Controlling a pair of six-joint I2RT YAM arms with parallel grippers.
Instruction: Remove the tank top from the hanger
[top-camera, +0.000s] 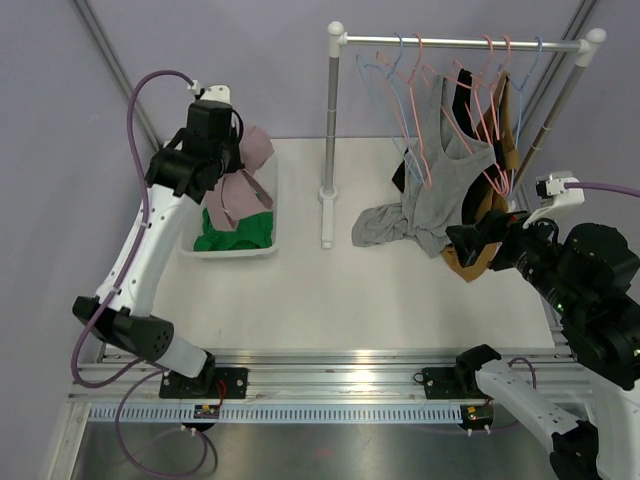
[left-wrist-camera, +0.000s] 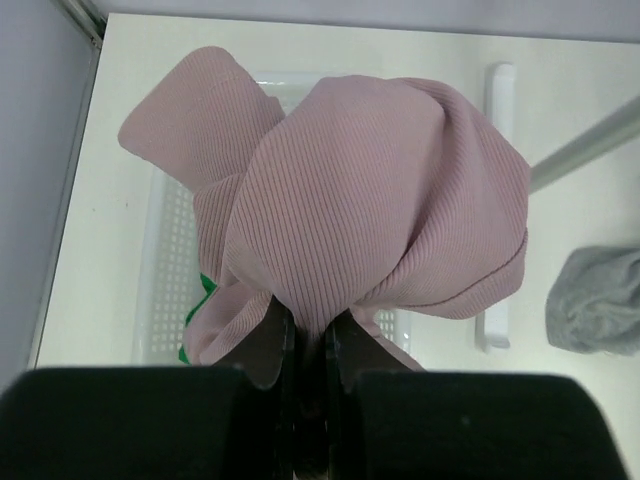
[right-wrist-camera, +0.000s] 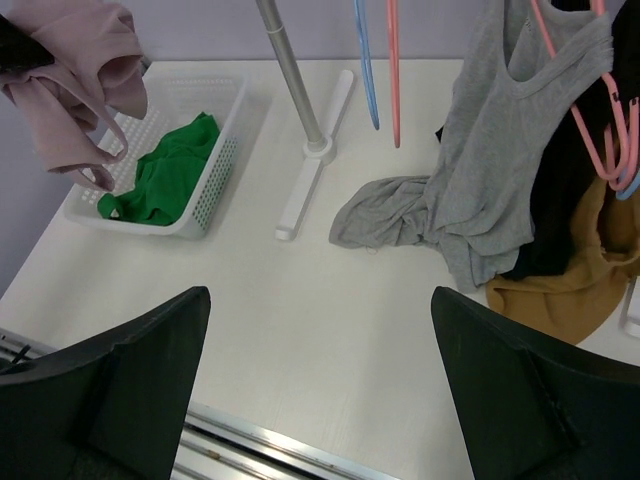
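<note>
Left gripper (left-wrist-camera: 310, 345) clamped on pink ribbed top (left-wrist-camera: 370, 200), bunched ahead of it. White basket (left-wrist-camera: 160, 260) beyond, green cloth (left-wrist-camera: 205, 290) inside. Grey garment (left-wrist-camera: 600, 300) off to right.

Mauve ribbed top (left-wrist-camera: 370, 200) — white basket, grey tank top (top-camera: 440, 180) — rack

pink tank top (left-wrist-camera: 380, 210): ribbed matt cloth | basket (right-wrist-camera: 216, 168): perforated white plastic | rack pole (top-camera: 329, 120): smooth metal
</note>
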